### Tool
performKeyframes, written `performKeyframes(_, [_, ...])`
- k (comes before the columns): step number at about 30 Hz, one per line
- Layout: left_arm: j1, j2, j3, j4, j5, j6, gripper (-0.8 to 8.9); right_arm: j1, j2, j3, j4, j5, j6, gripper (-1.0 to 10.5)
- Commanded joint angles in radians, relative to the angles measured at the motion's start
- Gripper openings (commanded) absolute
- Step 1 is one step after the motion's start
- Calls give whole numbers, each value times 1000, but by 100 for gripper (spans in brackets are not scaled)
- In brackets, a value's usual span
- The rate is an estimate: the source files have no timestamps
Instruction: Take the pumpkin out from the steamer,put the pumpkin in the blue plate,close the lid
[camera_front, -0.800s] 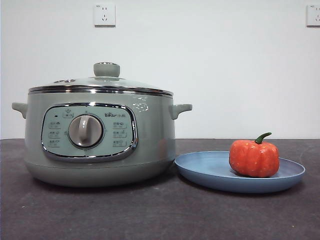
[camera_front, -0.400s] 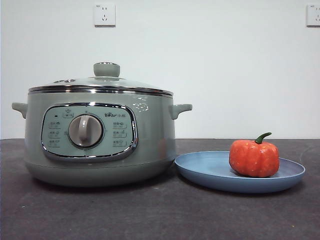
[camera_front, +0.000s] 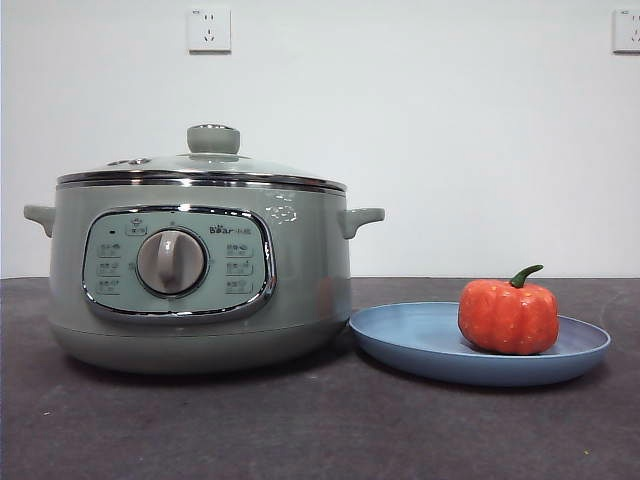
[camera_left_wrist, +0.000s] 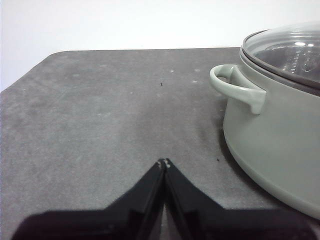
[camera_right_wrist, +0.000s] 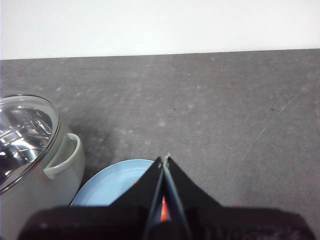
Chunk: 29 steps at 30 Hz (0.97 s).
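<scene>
Right wrist: pumpkin (camera_right_wrist: 163, 210) mostly hidden behind clenched right fingers (camera_right_wrist: 164, 161) | left fingers (camera_left_wrist: 163, 163) clenched, empty

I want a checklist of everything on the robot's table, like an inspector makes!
Surface: dark grey table, speckled with pale marks.
Pumpkin: upright on the blue plate, toward the plate's right side in the front view.
Steamer: stands left of the plate in the front view; whether they touch cannot be told.
Lid: seated on the steamer, knob up.
Clutter: nothing seen.
Left gripper: shut, empty, above bare table beside the steamer's handle.
Right gripper: shut, empty, above the plate and pumpkin.
Cables: nothing seen.
Surroundings: white wall with two wall sockets.
</scene>
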Motion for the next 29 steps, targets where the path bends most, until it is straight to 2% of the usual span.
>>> performKeyframes(1, [4,-2,-16,2,-2,-6,-3,0,-1,-9,5,3,6,-16])
performKeyframes(4, [4,-2,-16,2,-2,-6,-3,0,-1,-9,-12,3,5,-16])
performKeyframes(8, [4,-2,-16,2,-2,-6,-3,2,-9,-10,-16,-2,-63,-16])
performKeyframes(11, [4,-2,-16,2,-3,-6,-3,-41,-61,-18,-6,-10,-116,-16])
performKeyframes(13, [4,-2,-16,2,-3,-6,-3,-98,-103,-46,32,-69,-154,-16])
performKeyframes(14, [4,-2,-16,2,-2,-6,-3,-138,-134,-71,59,-131,-170,-16])
performKeyframes(16, [4,-2,-16,2,-2,-6,-3,-217,-197,-135,113,-248,-182,-16])
performKeyframes(18, [4,-2,-16,2,-2,-6,-3,-287,-269,-214,163,-312,-182,-16])
performKeyframes(22, [4,-2,-16,2,-3,-6,-3,-365,-403,-383,224,-319,-181,-16])
performKeyframes(29, [4,-2,-16,2,-3,-6,-3,-364,-563,-600,231,-319,-159,-16])
